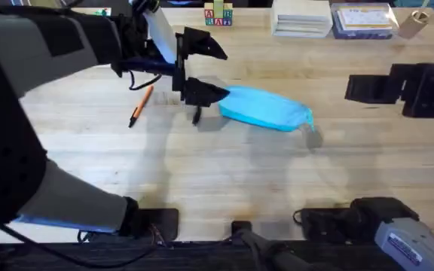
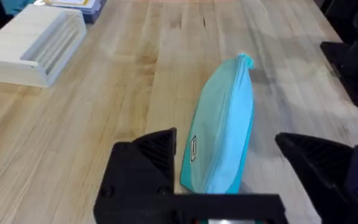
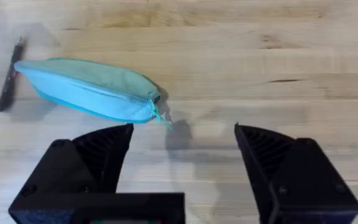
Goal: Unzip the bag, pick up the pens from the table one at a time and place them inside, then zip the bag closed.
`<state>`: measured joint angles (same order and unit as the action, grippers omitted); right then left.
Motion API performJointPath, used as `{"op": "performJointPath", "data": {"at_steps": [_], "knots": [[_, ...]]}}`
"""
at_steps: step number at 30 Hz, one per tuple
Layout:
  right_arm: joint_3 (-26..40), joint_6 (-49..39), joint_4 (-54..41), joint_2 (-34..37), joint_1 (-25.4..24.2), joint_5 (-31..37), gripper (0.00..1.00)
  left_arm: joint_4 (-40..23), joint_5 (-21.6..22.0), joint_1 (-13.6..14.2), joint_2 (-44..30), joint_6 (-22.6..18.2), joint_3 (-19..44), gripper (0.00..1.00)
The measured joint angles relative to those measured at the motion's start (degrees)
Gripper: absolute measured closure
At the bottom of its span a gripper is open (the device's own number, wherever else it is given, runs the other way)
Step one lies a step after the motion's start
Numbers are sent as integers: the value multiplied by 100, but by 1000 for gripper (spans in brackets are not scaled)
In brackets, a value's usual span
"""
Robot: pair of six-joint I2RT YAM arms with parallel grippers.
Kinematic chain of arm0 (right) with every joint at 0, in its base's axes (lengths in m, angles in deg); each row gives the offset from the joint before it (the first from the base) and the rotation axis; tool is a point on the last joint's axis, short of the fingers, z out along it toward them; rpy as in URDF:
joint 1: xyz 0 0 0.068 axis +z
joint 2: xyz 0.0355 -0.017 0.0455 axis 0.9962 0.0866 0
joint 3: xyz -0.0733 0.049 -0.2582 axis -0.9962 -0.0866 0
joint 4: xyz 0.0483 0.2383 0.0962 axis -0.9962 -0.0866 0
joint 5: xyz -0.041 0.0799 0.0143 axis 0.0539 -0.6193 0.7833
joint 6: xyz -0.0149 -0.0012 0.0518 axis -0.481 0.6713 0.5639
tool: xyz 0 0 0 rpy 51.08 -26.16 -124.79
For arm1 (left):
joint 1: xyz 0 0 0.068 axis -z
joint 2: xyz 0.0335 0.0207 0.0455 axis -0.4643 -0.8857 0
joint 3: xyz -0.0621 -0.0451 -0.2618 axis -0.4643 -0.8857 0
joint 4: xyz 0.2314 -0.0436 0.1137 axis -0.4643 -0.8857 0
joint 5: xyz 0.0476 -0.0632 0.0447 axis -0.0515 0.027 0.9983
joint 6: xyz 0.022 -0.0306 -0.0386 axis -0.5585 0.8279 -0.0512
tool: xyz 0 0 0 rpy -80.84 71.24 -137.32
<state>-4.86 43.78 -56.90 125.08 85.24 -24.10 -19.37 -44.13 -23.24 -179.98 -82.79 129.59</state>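
One light blue bag (image 1: pixel 266 108) lies zipped near the middle of my surface (image 1: pixel 224 173), its pull tab toward my right. Just off its left end I see the black pen (image 1: pixel 197 115), touching or nearly so, and the orange pen (image 1: pixel 140 105) further left, apart from it. My left tool (image 1: pixel 202 71) hangs over the bag's left end, fingers spread wide and pinching nothing. My right tool (image 3: pixel 182 158) is also spread and empty, short of the bag's tab end.

White ridged block (image 1: pixel 301 18), toy letter blocks (image 1: pixel 218 14) (far edge), blue-topped box (image 1: pixel 364 20).
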Motion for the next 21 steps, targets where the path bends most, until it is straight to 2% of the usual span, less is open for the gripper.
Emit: {"op": "performJointPath", "data": {"at_steps": [12,21], "knots": [[0,0,0,-1,0,0,3,144,198,272,-468,2,3,9],[0,0,0,0,0,0,3,148,700,403,-500,2,5,9]]}}
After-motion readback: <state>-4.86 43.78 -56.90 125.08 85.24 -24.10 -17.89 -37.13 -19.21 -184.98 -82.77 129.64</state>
